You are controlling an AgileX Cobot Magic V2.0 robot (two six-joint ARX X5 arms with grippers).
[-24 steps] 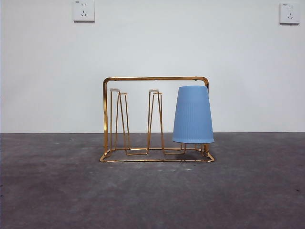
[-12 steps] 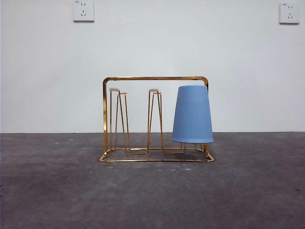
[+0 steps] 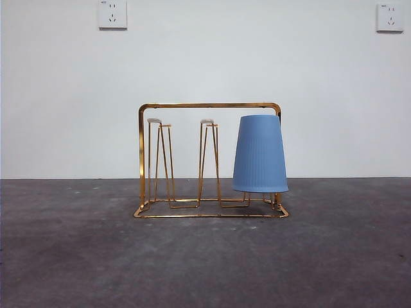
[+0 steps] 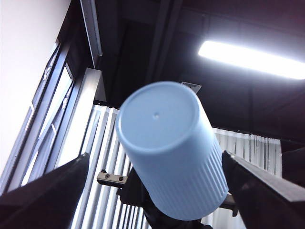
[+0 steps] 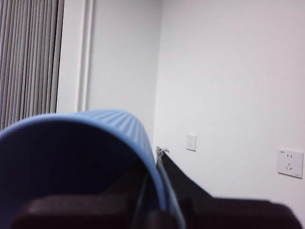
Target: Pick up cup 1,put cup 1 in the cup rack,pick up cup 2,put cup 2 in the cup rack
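Note:
The gold wire cup rack [image 3: 210, 105] stands mid-table in the front view. One blue ribbed cup [image 3: 260, 154] hangs upside down on its right-hand prong, and the other prongs are bare. A second blue cup [image 5: 71, 157] is held high, out of the front view, with my right gripper [image 5: 159, 167] shut on its rim, one jaw inside and one outside. The left wrist view looks up at that same cup [image 4: 171, 152], base first. My left gripper [image 4: 156, 153] is open, its jaws wide apart on either side of the cup and not touching it.
The dark grey table top [image 3: 205, 263] runs back to a white wall with two sockets [image 3: 112, 14]. The left wrist view shows ceiling lights [image 4: 252, 59] and window blinds. No arm shows in the front view.

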